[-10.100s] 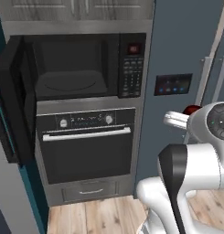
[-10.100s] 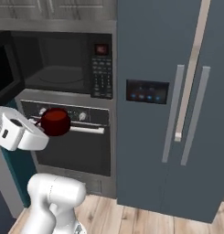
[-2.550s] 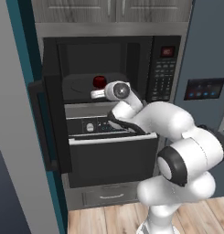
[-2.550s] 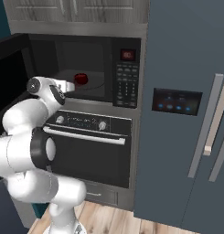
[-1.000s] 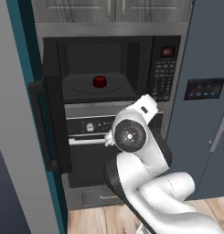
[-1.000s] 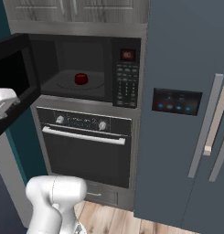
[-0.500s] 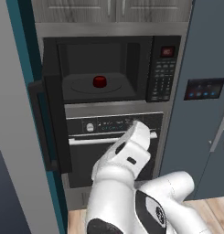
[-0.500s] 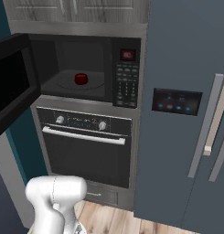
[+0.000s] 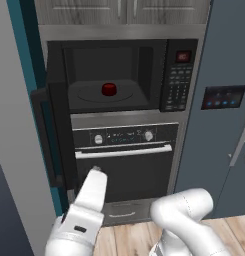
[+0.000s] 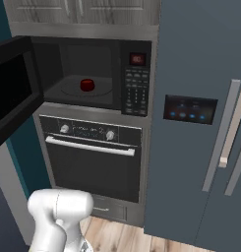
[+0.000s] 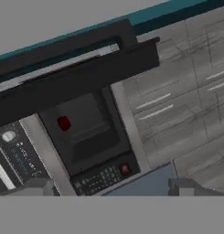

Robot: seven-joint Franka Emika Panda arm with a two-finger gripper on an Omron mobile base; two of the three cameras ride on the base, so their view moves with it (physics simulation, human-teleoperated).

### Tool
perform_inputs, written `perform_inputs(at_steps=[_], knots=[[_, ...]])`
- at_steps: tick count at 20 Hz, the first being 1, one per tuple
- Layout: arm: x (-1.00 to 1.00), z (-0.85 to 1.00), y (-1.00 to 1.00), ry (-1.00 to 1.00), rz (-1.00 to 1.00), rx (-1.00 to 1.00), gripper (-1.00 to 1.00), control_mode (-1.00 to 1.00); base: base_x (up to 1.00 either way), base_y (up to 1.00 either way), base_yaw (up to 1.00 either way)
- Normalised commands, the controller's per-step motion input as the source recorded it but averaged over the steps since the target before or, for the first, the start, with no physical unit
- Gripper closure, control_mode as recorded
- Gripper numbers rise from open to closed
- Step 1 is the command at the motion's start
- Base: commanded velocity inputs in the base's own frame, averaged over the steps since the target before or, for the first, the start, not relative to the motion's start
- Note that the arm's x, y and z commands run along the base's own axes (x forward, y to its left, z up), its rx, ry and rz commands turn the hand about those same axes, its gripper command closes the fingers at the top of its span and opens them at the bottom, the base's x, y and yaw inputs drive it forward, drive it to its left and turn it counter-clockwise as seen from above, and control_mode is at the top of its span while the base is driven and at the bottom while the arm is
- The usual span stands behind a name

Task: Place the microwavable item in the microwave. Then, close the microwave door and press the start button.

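1. Since a second ago the arm has swung down and to the left; its hand now sits low in front of the oven [image 9: 124, 150], while the microwavable item [image 9: 109, 89] has stayed where it was.
2. The item rests on the floor of the microwave [image 9: 119, 75], near the middle of the cavity, so the placing looks done and closing the door is judged to be the step in hand.
3. The microwave door [image 10: 11, 88] stands wide open at the left, its inner side facing the room.
4. The gripper [image 9: 95, 170] points up toward the oven front; whether its jaws are open or closed cannot be told.
5. To close well, the hand should go around to the far outer side of the door and push it rightward in an arc.
6. It should stay clear of the oven handle [image 9: 124, 151] and leave the keypad [image 9: 177, 85] untouched until the door is shut.
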Motion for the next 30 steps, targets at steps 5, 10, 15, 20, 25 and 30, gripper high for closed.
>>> perform_inputs(at_steps=[5, 10, 15, 20, 25, 30], knots=[[0.94, -0.67, 1.0, 0.18, -0.06, -0.28, -1.0, -1.0, 0.0, 0.0, 0.0], [0.97, -0.53, 0.96, 0.16, -0.04, -0.23, -1.0, -1.0, 0.0, 0.0, 0.0], [0.99, -0.26, 0.38, 0.15, -0.06, -0.1, -1.0, -1.0, 0.0, 0.0, 0.0], [0.67, -0.07, -0.11, 0.13, -0.07, -0.01, -1.0, -1.0, 0.0, 0.0, 0.0], [0.08, 0.0, -0.82, 0.06, -0.05, 0.0, -1.0, -1.0, 0.0, 0.0, 0.0], [0.05, 0.0, -1.0, 0.08, -0.02, 0.05, -1.0, -1.0, 0.0, 0.0, 0.0]])
